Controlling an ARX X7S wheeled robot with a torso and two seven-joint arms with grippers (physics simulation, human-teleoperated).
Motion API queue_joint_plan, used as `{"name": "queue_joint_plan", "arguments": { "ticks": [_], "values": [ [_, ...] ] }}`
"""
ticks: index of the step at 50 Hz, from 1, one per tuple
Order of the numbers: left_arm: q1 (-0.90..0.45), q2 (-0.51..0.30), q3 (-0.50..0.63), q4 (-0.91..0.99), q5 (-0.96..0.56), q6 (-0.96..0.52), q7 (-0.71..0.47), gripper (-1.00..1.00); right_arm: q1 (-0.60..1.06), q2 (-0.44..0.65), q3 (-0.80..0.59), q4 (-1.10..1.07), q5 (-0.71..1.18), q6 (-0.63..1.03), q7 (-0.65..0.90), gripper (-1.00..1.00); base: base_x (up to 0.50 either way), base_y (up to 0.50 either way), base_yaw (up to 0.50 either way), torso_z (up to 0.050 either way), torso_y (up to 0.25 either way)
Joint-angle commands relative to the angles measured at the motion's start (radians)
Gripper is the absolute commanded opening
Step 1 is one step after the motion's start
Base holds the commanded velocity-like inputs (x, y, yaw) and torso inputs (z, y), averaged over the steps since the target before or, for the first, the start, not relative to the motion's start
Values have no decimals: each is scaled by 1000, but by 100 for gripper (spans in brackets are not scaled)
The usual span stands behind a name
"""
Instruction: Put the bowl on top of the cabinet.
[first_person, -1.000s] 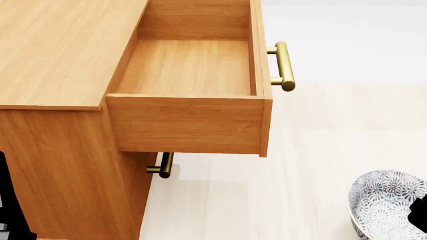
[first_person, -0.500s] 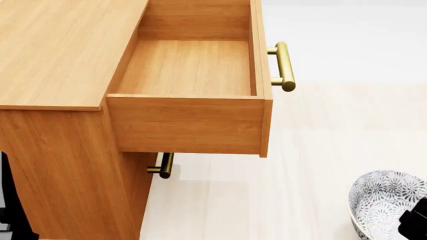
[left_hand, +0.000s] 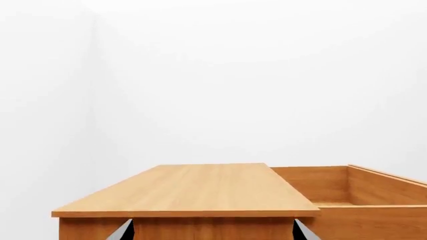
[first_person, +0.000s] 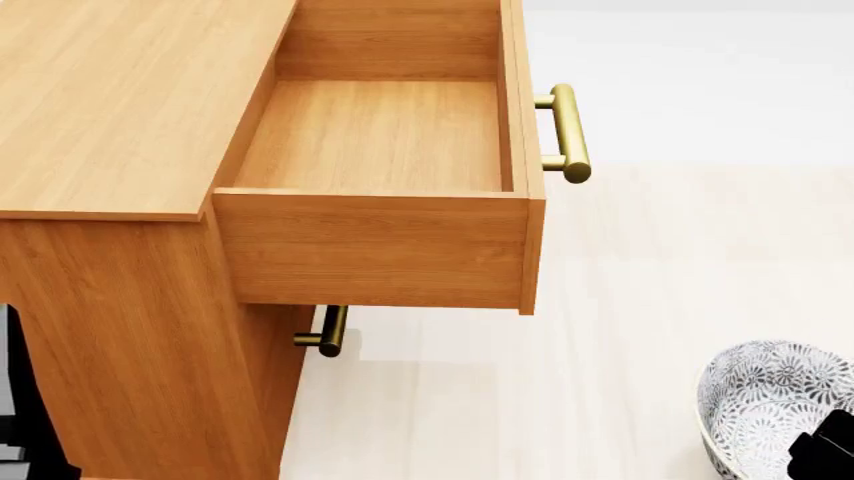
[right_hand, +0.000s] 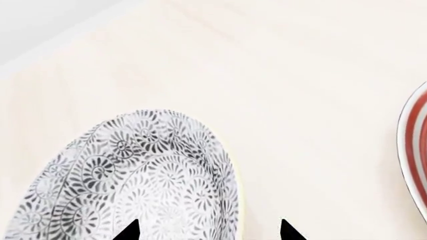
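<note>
The bowl (first_person: 771, 400), white with a dense dark floral pattern, sits on the pale floor at the lower right of the head view. My right gripper (first_person: 818, 455) hangs over its near side. In the right wrist view that gripper (right_hand: 207, 233) is open, with the bowl (right_hand: 140, 180) wall between its fingertips (right_hand: 127, 232): one tip over the inside, the other over the floor. The cabinet (first_person: 120, 100) fills the left, its flat top bare. My left gripper (left_hand: 212, 235) is open and empty, facing the cabinet top (left_hand: 193, 187) edge.
The cabinet's top drawer (first_person: 380, 135) stands pulled out and empty, with a brass handle (first_person: 567, 130) on its front. A lower handle (first_person: 327, 330) shows beneath it. A red-ringed plate (right_hand: 415, 150) lies on the floor close beside the bowl.
My right gripper has crept further into the head view over the bowl's near side. The bowl and the drawer have not moved.
</note>
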Motion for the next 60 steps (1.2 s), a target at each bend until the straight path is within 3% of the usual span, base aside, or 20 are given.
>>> {"name": "queue_joint_plan", "arguments": {
  "ticks": [1, 26, 27, 60],
  "values": [
    [0, -3, 3, -5, -1, 3, -4, 100, 4, -13, -8, 40, -22, -33, -9, 100, 0, 0, 0, 0, 0],
    [-1, -11, 4, -6, -8, 4, -13, 100, 17, -41, -26, 99, -45, -69, -25, 100, 0, 0, 0, 0, 0],
    [-2, -12, 4, -5, -8, 3, -14, 100, 17, -41, -28, 98, -45, -67, -27, -100, 0, 0, 0, 0, 0],
    [3, -23, 4, -3, -11, 13, -25, 100, -30, -26, 18, 45, -8, -62, -2, -100, 0, 0, 0, 0, 0]
  ]
}}
